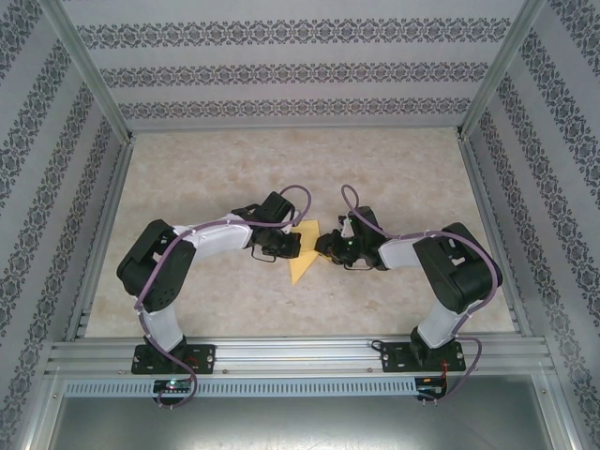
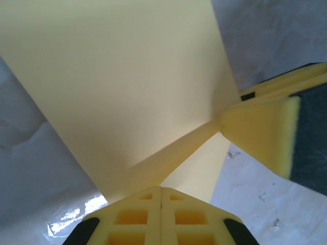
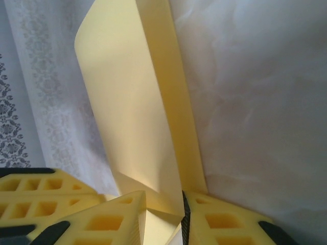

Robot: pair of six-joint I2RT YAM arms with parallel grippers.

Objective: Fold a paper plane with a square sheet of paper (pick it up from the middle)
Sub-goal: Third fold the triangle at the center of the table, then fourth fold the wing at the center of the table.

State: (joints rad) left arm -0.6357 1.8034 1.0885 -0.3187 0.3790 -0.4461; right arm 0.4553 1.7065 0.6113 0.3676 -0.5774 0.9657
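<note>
From above, both arms are bent in toward the middle of the beige marbled desk (image 1: 234, 169), left hand (image 1: 284, 246) and right hand (image 1: 326, 247) facing each other with the yellow paper (image 1: 304, 262) between them.

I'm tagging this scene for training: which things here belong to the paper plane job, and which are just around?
Job: square sheet of paper; left gripper, shut on it; right gripper, with the sheet between its fingers.
Just around: table; patterned walls; metal frame.
</note>
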